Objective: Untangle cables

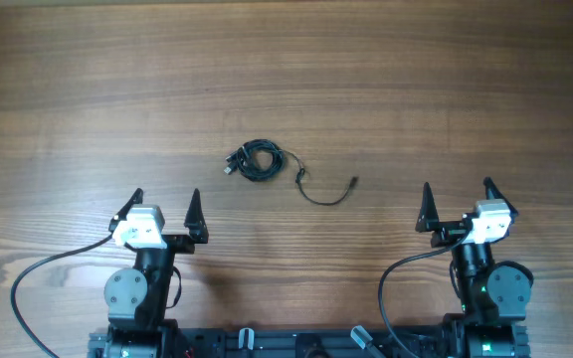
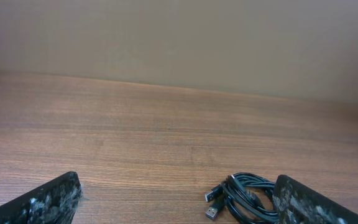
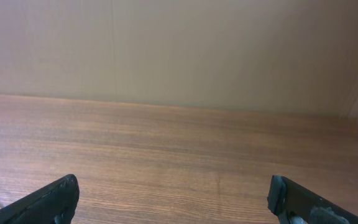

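1. Work surface. The wooden table [image 1: 386, 80] carries the task items near its middle, forward of both arms.

2. Grippers. The left gripper [image 1: 165, 199] and the right gripper [image 1: 457, 189] each stand with jaws spread wide and hold nothing. Both sit back by their bases, well apart from the cables [image 1: 257, 159]. The step in hand is judged to be the first approach.

3. Coiled bundle. The coiled bundle [image 2: 248, 198] lies flat on the table, ahead of the left gripper and to its right. In the left wrist view it shows just beside the right-hand finger. Assign the left gripper to it. Descend over an outer loop, not the dense centre, so that 1 strand is taken and not the whole knot.

4. Loose strand. The loose strand [image 1: 324, 191] lies in a shallow curve just beside the bundle, between it and the right gripper. Whether the 2 touch cannot be told. The right wrist view catches only a sliver of cord at its left edge, so the right gripper should swing left before lowering.

5. Plug ends. 2 plug ends [image 2: 212, 211] project from the bundle's left side. Grip the cord just behind a plug. Plugs are likely to snag in loops, so draw slowly while the other gripper pins the bundle.
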